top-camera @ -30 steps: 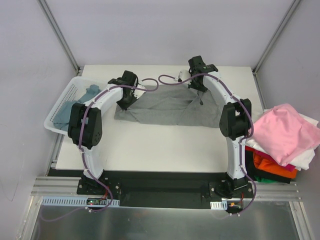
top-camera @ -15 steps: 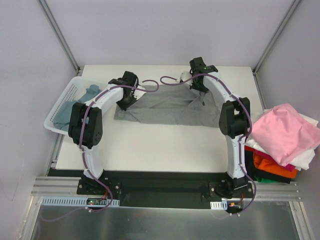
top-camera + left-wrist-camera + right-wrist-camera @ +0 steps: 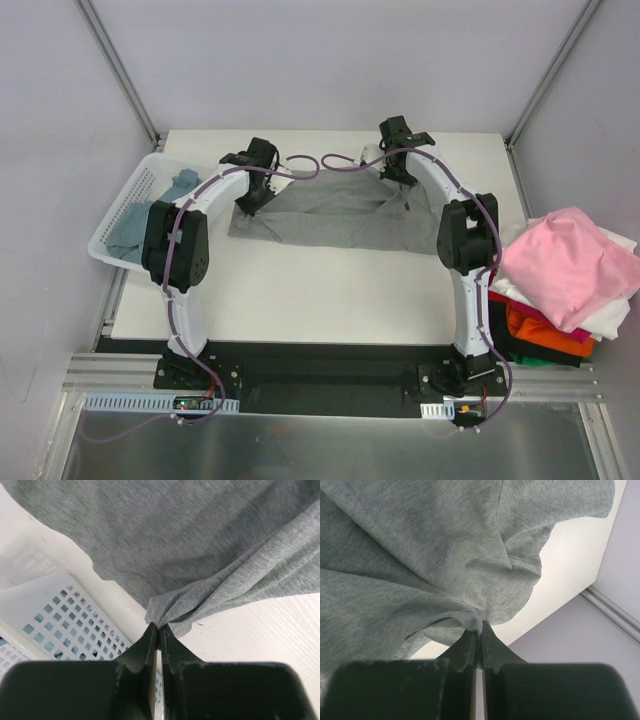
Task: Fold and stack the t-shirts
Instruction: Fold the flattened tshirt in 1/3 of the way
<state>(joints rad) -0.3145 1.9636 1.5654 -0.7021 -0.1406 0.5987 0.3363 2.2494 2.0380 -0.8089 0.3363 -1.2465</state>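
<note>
Grey t-shirt (image 3: 340,218), left end pinched by left gripper (image 3: 159,626), far right by right gripper (image 3: 480,625)

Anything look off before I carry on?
Nothing spilled or damaged. The grey tee, pinched by the left gripper and right gripper, is wrinkled at its right side. The pink tee lies askew on the pile at far right.

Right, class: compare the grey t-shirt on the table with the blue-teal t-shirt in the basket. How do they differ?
The grey t-shirt lies spread on the table; the blue-teal t-shirt sits bunched in the basket. The left gripper pinches the grey t-shirt at its left end, the right gripper toward its far right; nothing holds the blue-teal t-shirt. Both are plain-coloured cloth tees.
</note>
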